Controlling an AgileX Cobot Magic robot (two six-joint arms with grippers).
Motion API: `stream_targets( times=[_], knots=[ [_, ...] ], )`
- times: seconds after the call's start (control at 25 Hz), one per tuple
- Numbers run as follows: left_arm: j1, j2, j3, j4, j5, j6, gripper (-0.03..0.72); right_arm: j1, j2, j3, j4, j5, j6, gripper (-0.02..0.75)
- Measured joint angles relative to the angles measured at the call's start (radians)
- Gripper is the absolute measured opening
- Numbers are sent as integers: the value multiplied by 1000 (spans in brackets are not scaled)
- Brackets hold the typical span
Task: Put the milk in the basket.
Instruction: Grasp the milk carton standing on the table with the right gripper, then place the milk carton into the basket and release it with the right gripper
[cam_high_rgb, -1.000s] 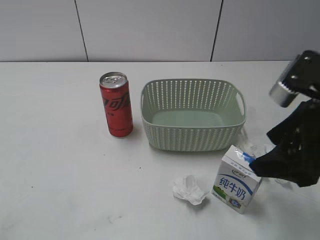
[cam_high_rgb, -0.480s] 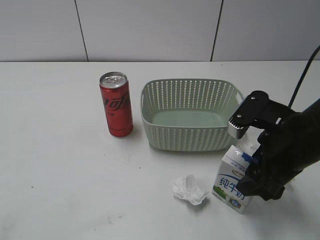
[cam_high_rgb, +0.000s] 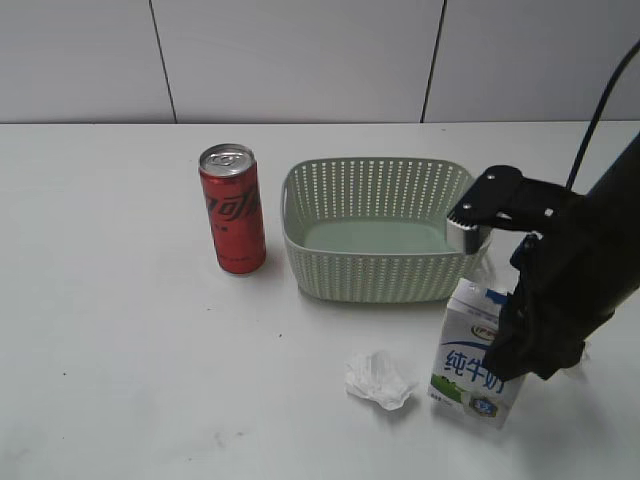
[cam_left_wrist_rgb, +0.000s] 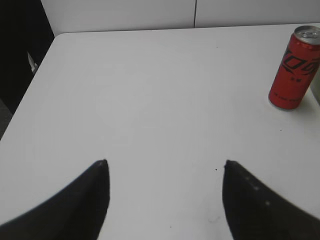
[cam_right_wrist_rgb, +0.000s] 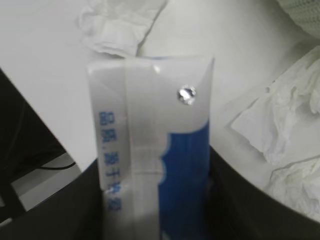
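Milk (cam_high_rgb: 472, 358) stands upright, gable up, clamped by right end effector (cam_high_rgb: 520, 345).

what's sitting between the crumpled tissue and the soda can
Nothing: in the exterior view only bare white table separates the crumpled tissue from the soda can.

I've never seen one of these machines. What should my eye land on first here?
First, the black right gripper at the lower right, its fingers on both sides of the milk carton standing on the white table. Behind it sits the pale green basket, nothing inside, and left of that a red can.
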Motion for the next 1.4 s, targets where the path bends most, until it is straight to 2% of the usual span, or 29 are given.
stream_targets(
  times=[0.16,0.28,0.48,0.64,1.0,1.24,1.28,1.4],
  knots=[
    [0,0,0,0,0,0,525,2,-33,-150,-2,196,0,351],
    [0,0,0,0,0,0,525,2,-62,-283,-19,268,0,351],
    [0,0,0,0,0,0,525,2,-57,-482,-43,152,0,351],
    [0,0,0,0,0,0,525,2,28,-569,-43,54,0,351],
    [0,0,0,0,0,0,525,2,353,-577,-45,-44,0,351],
    [0,0,0,0,0,0,525,2,418,-577,-46,-71,0,353],
    [0,0,0,0,0,0,525,2,420,-577,-46,-81,0,380],
    [0,0,0,0,0,0,525,2,420,-592,-43,-95,3,557]
  ],
)
